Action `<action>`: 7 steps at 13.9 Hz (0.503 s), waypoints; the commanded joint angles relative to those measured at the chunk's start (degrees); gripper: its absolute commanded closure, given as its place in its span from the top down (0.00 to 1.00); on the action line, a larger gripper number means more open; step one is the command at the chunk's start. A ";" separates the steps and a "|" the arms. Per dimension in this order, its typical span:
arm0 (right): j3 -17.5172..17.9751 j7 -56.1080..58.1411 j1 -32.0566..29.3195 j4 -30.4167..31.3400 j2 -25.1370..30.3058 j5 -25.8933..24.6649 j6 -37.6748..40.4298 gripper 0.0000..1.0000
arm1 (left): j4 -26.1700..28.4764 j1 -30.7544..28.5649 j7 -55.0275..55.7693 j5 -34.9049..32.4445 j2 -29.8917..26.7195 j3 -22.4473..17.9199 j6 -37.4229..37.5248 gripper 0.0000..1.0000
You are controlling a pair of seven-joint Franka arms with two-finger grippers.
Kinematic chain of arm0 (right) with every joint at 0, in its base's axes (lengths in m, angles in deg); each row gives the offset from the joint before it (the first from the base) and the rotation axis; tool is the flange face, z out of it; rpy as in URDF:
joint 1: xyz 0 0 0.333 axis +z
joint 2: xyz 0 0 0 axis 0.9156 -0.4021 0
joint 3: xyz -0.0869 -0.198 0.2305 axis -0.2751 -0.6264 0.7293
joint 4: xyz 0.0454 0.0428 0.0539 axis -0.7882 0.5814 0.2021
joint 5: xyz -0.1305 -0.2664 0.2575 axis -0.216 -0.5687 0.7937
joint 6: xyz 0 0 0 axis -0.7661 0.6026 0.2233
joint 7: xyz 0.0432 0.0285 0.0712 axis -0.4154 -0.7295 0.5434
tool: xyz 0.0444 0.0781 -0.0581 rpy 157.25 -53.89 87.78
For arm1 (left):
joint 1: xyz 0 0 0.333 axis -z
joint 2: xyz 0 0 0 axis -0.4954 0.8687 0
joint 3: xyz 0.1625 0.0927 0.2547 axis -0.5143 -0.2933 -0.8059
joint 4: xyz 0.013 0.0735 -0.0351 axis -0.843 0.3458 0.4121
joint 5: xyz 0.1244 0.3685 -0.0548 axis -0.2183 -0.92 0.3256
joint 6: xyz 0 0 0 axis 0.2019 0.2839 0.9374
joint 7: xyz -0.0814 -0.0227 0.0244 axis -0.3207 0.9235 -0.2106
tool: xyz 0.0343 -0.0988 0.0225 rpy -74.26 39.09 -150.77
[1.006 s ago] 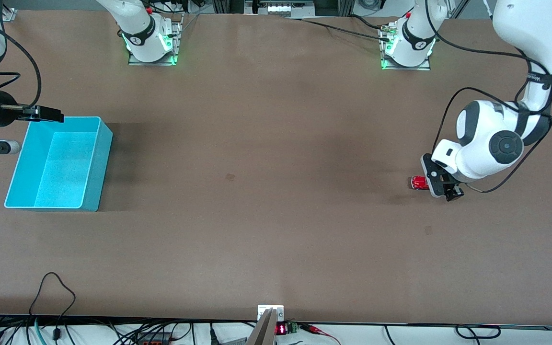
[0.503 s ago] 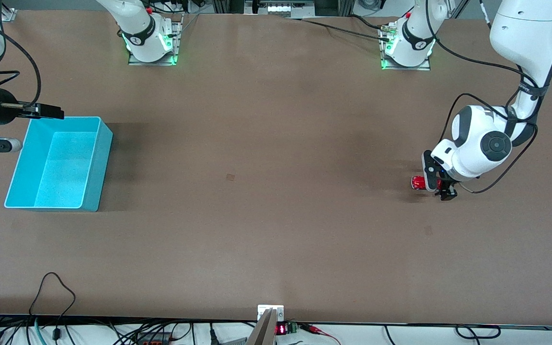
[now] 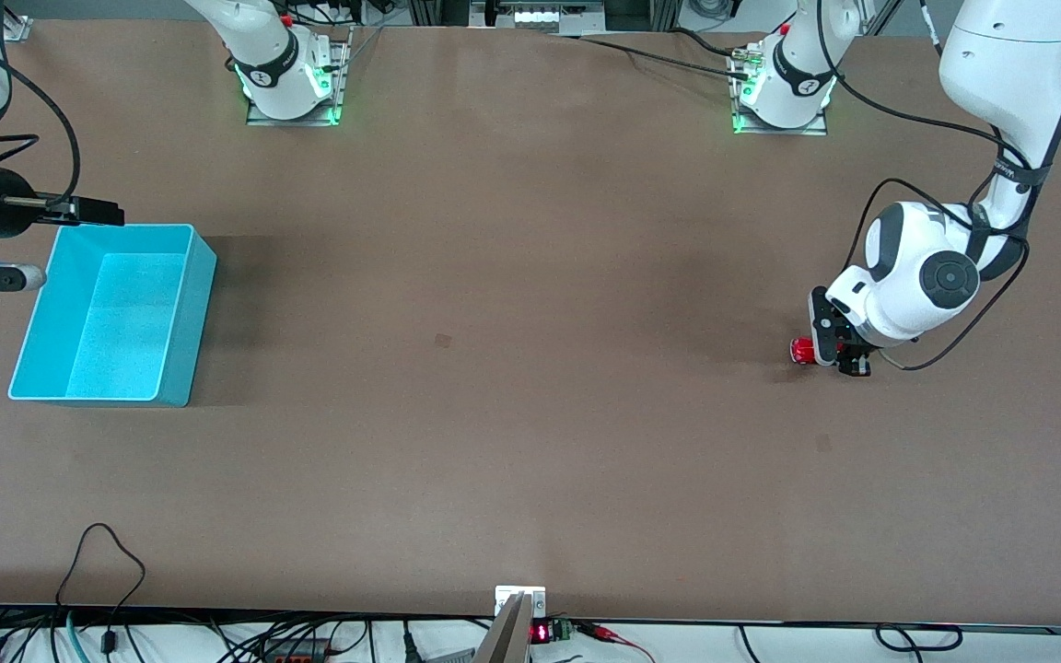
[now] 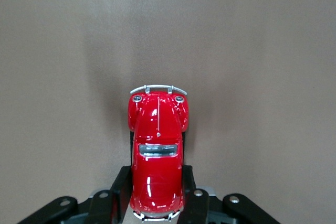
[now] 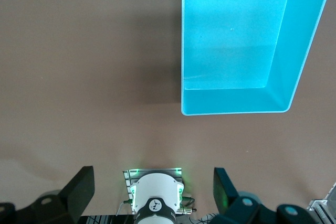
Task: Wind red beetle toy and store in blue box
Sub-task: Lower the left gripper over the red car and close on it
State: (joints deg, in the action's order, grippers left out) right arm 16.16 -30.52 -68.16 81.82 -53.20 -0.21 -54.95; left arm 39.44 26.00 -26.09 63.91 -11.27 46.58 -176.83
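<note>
Now one red beetle toy [image 4: 156, 153] pinched by left gripper [image 4: 156, 203]; one blue box [image 3: 29, 336]; right gripper [image 5: 155, 192] spread.

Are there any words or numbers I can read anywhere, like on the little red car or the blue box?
Red car: no words or numbers.
Blue box: plain, no writing.
Round badge on another arm's base: a logo mark, no readable letters.
Black band on the left arm: white lettering, too small to read.
Small display at the table's edge nearest the front camera: red glowing digits, too blurred to read.
</note>
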 commanded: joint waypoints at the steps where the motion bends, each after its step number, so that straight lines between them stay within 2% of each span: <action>1: 0.14 0.48 -0.24 -0.37 0.09 0.23 0.88 1.00 | 0.30 -0.70 -1.10 -0.75 0.10 0.16 0.00 0.21; 3: 0.14 0.48 -0.24 -0.37 0.09 0.23 0.79 1.00 | -0.22 -2.28 -1.62 -0.75 0.89 0.16 0.00 0.22; 7: 0.14 0.48 -0.42 -0.37 0.09 0.23 0.88 1.00 | -2.86 -9.74 -9.26 -0.75 3.35 0.16 0.00 0.25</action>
State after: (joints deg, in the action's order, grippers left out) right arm 16.16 -30.52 -68.18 81.82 -53.20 -0.21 -54.91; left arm 38.71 20.40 -31.54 63.91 -10.80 46.36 -176.83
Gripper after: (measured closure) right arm 0.000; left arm 0.573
